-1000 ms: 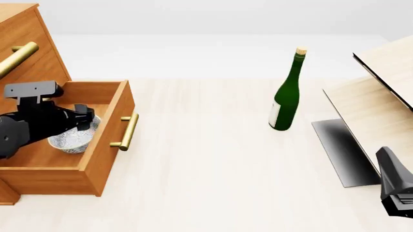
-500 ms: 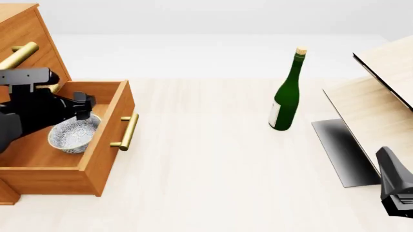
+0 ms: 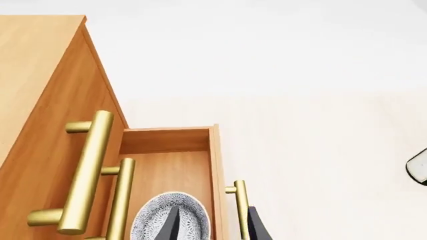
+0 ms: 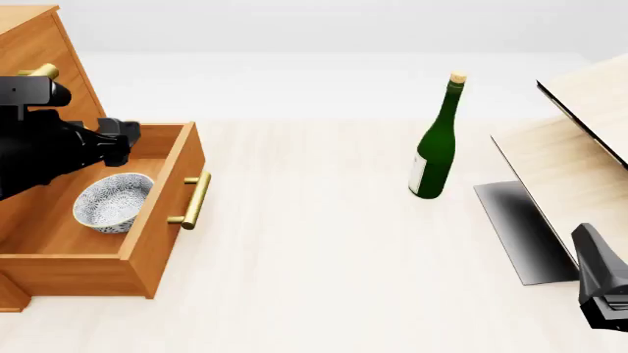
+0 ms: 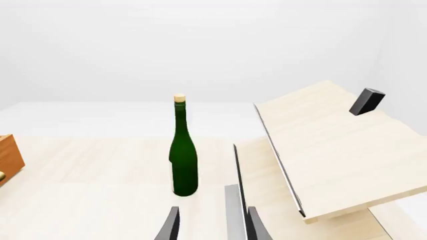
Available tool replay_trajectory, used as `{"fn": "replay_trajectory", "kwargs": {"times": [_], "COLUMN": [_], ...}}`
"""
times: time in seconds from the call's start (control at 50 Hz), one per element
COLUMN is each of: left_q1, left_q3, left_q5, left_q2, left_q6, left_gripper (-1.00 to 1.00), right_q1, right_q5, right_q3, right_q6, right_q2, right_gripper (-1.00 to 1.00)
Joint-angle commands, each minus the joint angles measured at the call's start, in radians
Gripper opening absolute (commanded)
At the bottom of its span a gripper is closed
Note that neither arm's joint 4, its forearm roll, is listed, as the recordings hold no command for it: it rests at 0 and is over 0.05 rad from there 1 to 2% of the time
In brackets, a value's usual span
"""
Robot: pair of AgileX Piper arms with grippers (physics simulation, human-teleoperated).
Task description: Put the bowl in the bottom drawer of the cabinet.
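The white, grey-blue speckled bowl [image 4: 113, 203] [image 3: 157, 222] sits upright on the floor of the pulled-out bottom drawer [image 4: 179, 168] [image 3: 170, 140] of the orange-brown cabinet [image 4: 41, 70] [image 3: 47, 80]. My left gripper [image 4: 122, 140] [image 3: 213, 227] hovers above the drawer's back part, clear of the bowl, open, with nothing between its fingers. The drawer's brass handle [image 4: 194, 200] faces right. Low at the right edge of the front view is my right arm [image 4: 601, 283]. Its gripper [image 5: 212, 225] is open and empty, pointing toward the bottle.
A tall green bottle [image 4: 434, 143] [image 5: 183, 160] stands at the middle right of the table. A pale wood structure with a dark panel [image 4: 574, 165] [image 5: 327, 145] occupies the right side. Upper drawers' brass handles [image 3: 83, 175] jut out above the open drawer.
My left gripper has let go of the bowl's rim and risen up and back. The bowl stays in the drawer. The right arm has not moved.
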Motion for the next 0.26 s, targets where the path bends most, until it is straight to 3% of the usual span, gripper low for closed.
{"fn": "replay_trajectory", "kwargs": {"times": [0.02,0.26], "left_q1": [-0.045,-0.07], "left_q3": [-0.06,-0.04], "left_q5": [0.106,0.086], "left_q2": [-0.109,-0.153], "left_q6": [0.009,0.029], "left_gripper": [1.0,1.0], "right_q1": [0.0,0.0], "right_q5": [0.0,0.0], "right_q3": [0.0,0.0], "right_q6": [0.0,0.0], "right_q2": [0.0,0.0], "right_gripper": [1.0,1.0]}}
